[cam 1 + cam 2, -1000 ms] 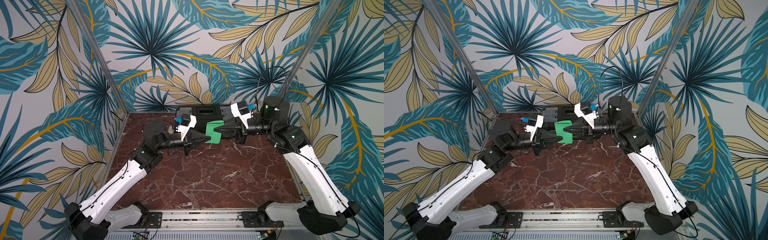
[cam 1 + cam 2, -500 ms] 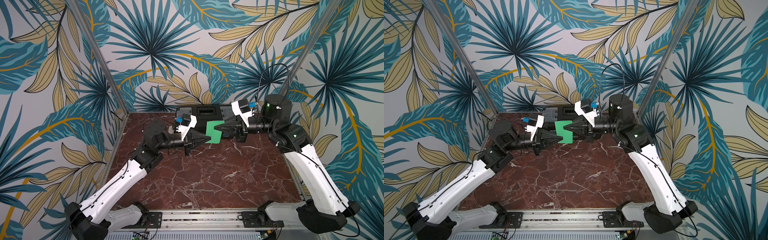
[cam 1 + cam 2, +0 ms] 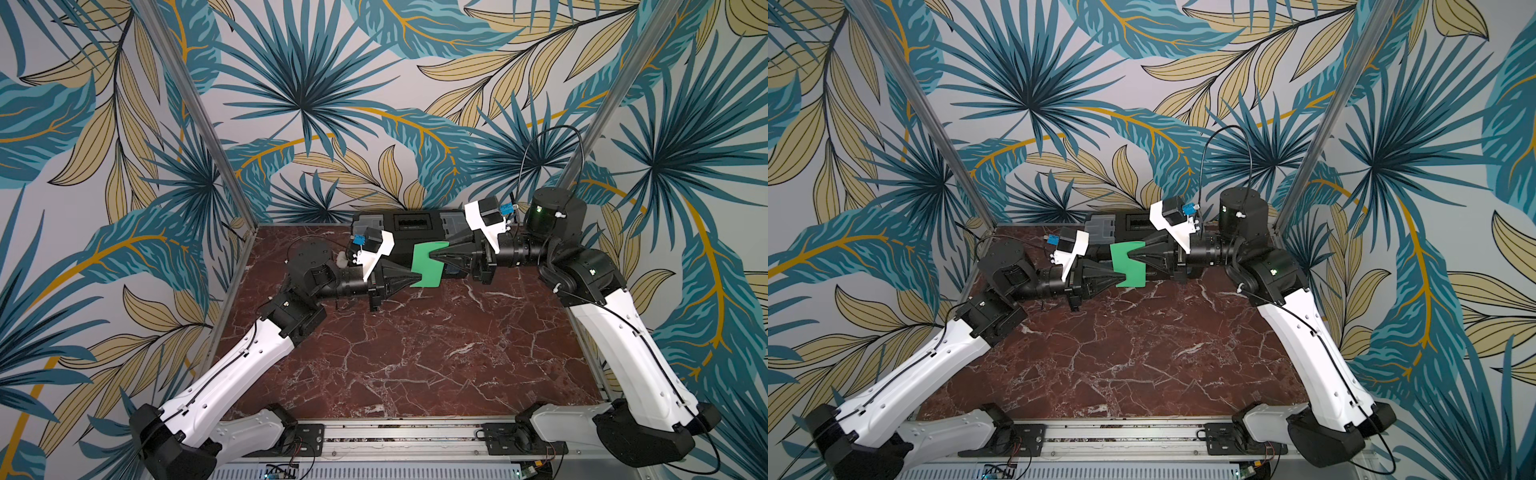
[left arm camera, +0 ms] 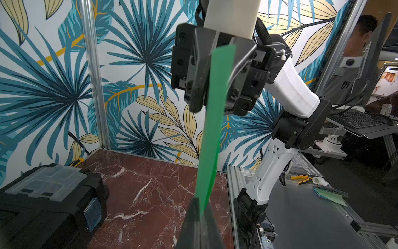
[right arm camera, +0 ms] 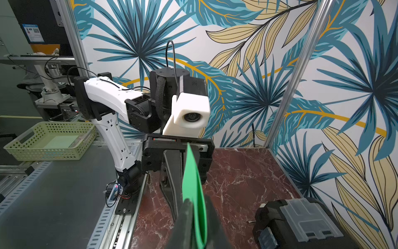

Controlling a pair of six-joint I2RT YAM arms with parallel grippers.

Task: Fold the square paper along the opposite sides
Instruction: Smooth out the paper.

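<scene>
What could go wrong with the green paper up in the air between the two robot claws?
1. The left gripper pinches one edge of the square paper, which is lifted off the table. I cannot tell how firmly the right gripper grips; if it lets go, the sheet may flop and spoil the fold.
2. The black toolbox sits close behind, so a backward move might bump it.

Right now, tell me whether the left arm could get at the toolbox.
Probably not yet: the left end effector is shut on the green paper, held up in front of the toolbox. Otherwise the toolbox sits close by.
</scene>
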